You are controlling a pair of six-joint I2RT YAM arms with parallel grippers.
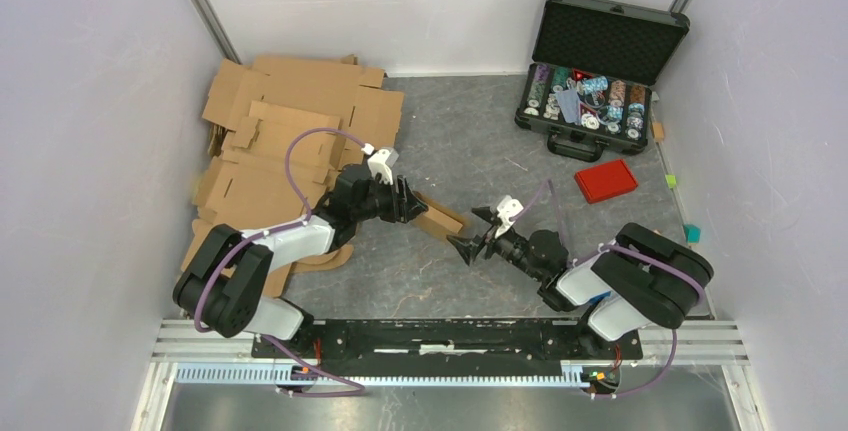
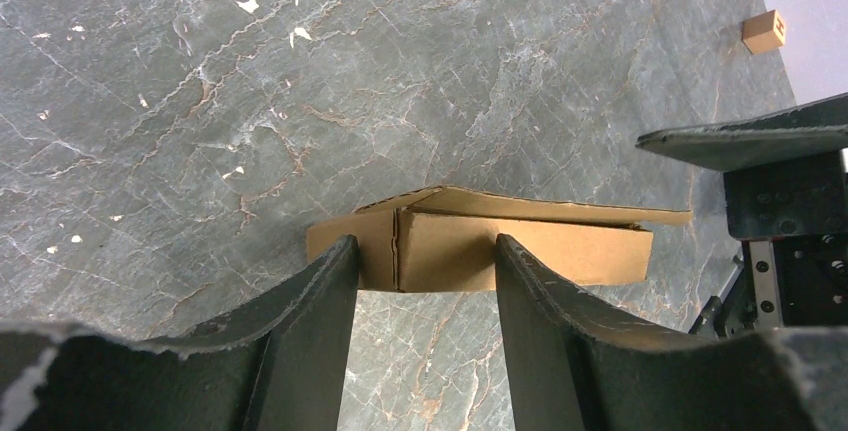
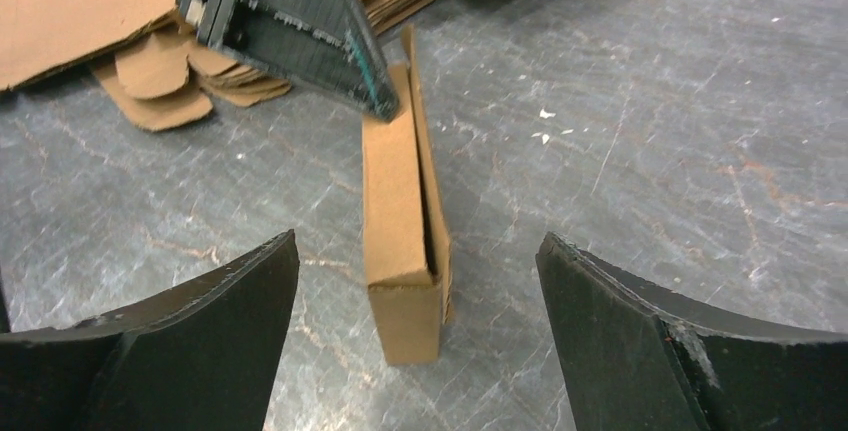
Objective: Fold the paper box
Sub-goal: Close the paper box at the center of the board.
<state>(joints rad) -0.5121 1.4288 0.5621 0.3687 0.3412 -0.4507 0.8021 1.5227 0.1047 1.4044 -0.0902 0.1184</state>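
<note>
The right gripper point(image 3: 417, 238) stands spread wide and pinches nothing. The paper box point(image 3: 395, 201) is held above the table point(image 3: 650, 101) between its fingertips and runs lengthwise away from them. Its near end sits in the gap and touches neither finger.

At the box's far end the left gripper point(image 2: 426, 241) is half spread, not pressed together. Its two fingertips are set against the box near that end, and bare cardboard shows between them. They grip the box and hold it.

The box looks light and thin-walled. It is probably stiff along its folded corners, soft in the middle of each face and easy to dent, and it would likely slide on the smooth table if pushed from one side only. The long top flap stands slightly lifted and loose. The better hold is probably across the narrow width, close to an end, on the two long walls rather than on that flap.

No print or label shows on the box.

Beyond the left gripper lie the cardboard sheets point(image 1: 280, 121). Beyond the right gripper are the red lid point(image 1: 605, 180) and the black case point(image 1: 590, 81). No writing on them can be read.
</note>
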